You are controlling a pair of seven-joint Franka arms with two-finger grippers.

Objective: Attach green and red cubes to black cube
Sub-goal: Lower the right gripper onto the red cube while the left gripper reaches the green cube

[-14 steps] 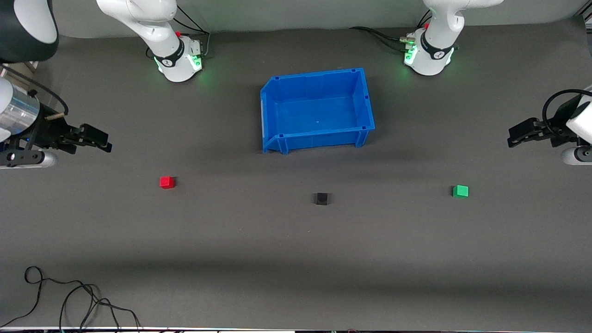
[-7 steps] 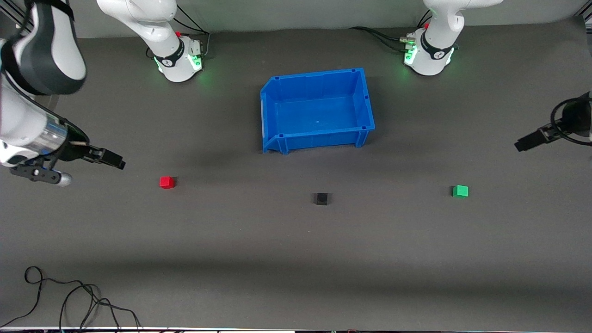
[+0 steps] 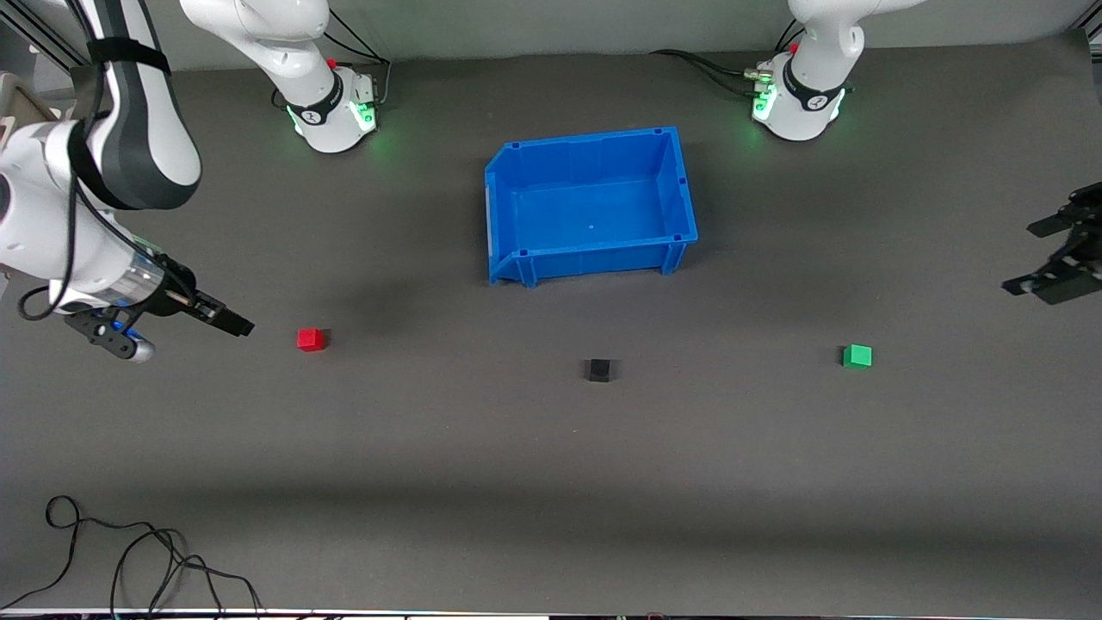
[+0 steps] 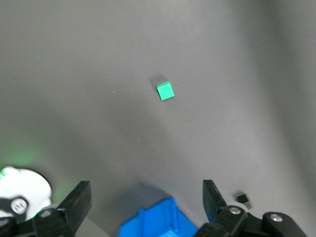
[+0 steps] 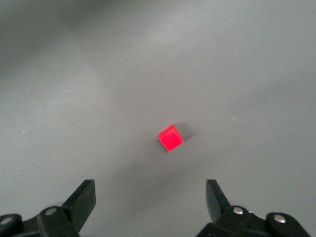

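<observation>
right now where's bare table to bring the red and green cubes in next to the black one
Bare table flanks the black cube: one stretch toward the red cube, one toward the green cube. The strip nearer the camera is bare down to the cable. Tightest is between the black cube and the blue bin.

1. No readable text, numbers or brand names on any view.
2. Arm bases (image 3: 331, 108) carry a small round black-and-white emblem each; too small to read.
3. Cubes, bin, table: unmarked.
</observation>
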